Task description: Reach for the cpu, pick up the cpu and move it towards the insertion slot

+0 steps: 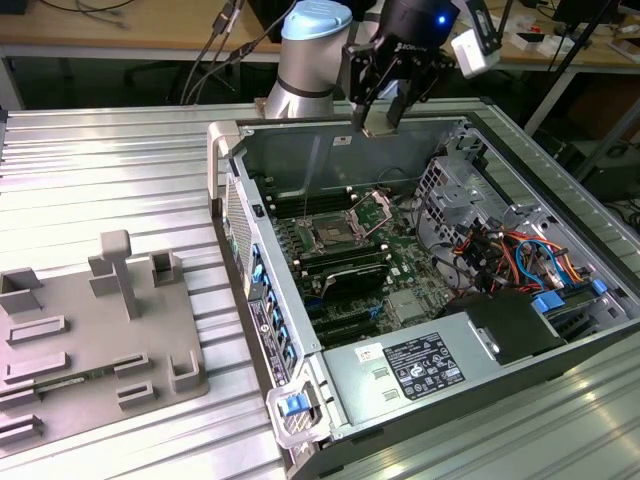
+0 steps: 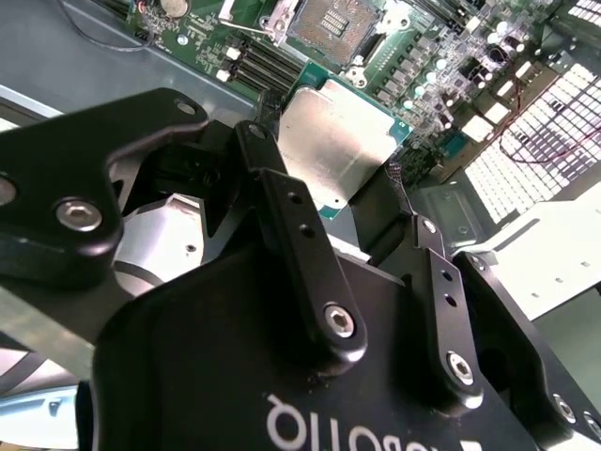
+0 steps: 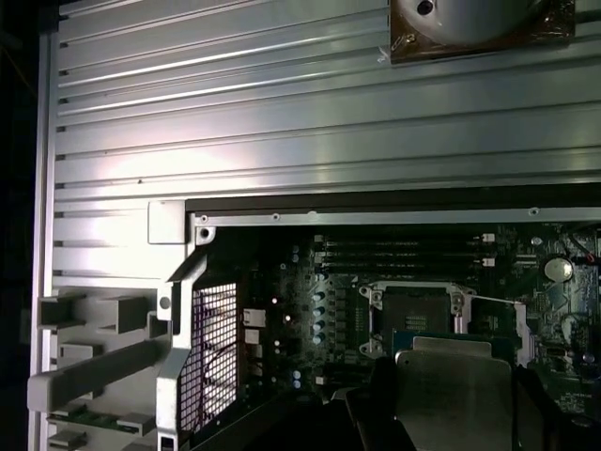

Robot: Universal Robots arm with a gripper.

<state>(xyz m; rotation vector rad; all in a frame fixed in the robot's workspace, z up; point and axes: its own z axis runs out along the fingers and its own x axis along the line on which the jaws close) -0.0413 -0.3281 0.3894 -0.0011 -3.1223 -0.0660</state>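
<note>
Cpu (image 2: 340, 141), flat square with matte silver top, sits clamped in the black gripper (image 2: 362, 202).

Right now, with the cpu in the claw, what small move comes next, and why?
Probably ease the claw down toward the insertion slot. The cpu is clamped and hangs above the open case, with the slot's dark centre showing just past the chip's edge.
</note>
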